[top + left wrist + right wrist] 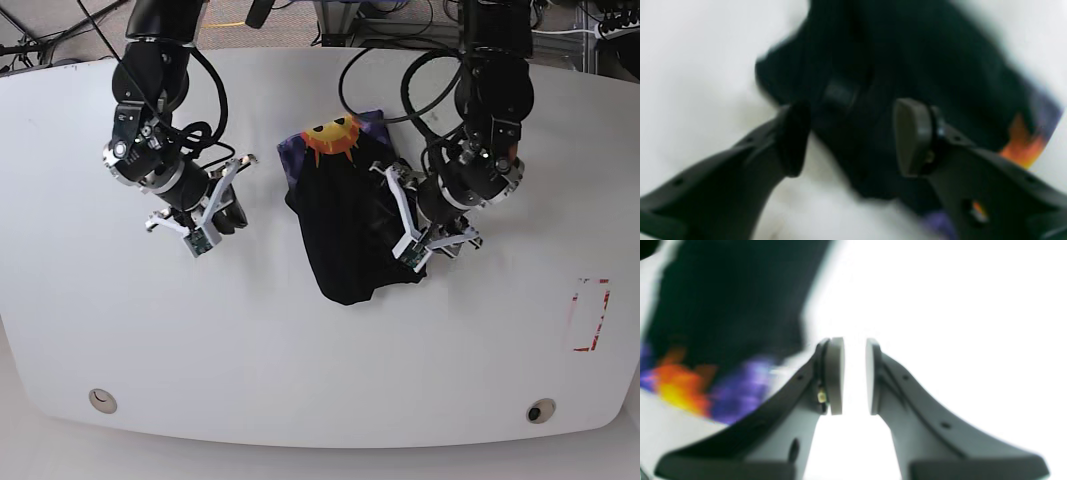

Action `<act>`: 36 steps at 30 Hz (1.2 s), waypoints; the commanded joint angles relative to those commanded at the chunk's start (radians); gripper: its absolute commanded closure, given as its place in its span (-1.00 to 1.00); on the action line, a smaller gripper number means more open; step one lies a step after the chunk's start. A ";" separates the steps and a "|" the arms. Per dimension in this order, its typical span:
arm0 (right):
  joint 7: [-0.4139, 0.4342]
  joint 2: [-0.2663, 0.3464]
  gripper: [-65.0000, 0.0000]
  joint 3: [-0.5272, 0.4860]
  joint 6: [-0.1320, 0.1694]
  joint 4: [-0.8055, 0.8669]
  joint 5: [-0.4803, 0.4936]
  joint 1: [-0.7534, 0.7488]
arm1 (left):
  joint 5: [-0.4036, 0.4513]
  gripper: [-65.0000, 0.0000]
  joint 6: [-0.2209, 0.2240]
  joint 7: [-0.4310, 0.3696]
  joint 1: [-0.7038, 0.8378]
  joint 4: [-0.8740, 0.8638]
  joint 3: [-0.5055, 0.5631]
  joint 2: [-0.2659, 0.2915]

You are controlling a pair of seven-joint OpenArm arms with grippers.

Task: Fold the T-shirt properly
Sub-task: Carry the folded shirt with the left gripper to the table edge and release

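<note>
The black T-shirt (345, 225) lies bunched in a rough heap at the middle of the white table (300, 350), with a purple and orange sun print (335, 135) at its far end. My left gripper (400, 228) is at the shirt's right edge. In the left wrist view it (853, 133) is open, with black cloth (893, 56) below and beyond the fingers and nothing pinched. My right gripper (225, 210) is left of the shirt, apart from it. In the right wrist view it (855, 373) shows a narrow gap between the pads and holds nothing; the shirt (730, 300) lies to its left.
A red-outlined rectangle (590, 315) is marked near the table's right edge. Two small round fittings (100, 400) (540, 410) sit near the front edge. Cables hang behind both arms at the back.
</note>
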 joint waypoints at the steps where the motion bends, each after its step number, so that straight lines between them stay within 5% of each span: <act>1: -0.011 0.008 0.68 0.023 0.000 -0.002 0.000 0.000 | 0.023 -0.47 0.040 -0.028 0.011 0.000 0.031 0.012; 9: -0.032 0.023 0.67 0.218 0.000 -0.028 0.000 -0.002 | 0.215 -0.47 0.465 -0.267 0.032 -0.167 0.278 0.044; 17: -0.034 0.020 0.67 0.275 0.000 -0.037 0.000 -0.020 | 0.222 -0.47 0.675 -0.388 0.026 -0.368 0.328 0.043; 23: -0.034 0.017 0.67 0.284 0.000 -0.035 0.000 -0.025 | 0.222 -0.48 0.675 -0.416 -0.003 -0.575 0.358 0.026; 28: -0.034 0.017 0.67 0.285 0.000 -0.029 0.000 -0.023 | 0.216 -0.49 0.635 -0.419 -0.003 -0.589 0.282 -0.098; 33: -0.061 0.021 0.68 0.285 0.000 -0.029 0.000 -0.023 | 0.216 -0.49 0.393 -0.417 0.000 -0.582 0.163 -0.255; 36: -0.064 0.023 0.68 0.290 0.000 -0.029 0.000 -0.023 | 0.216 -0.48 0.198 -0.419 0.009 -0.588 0.015 -0.364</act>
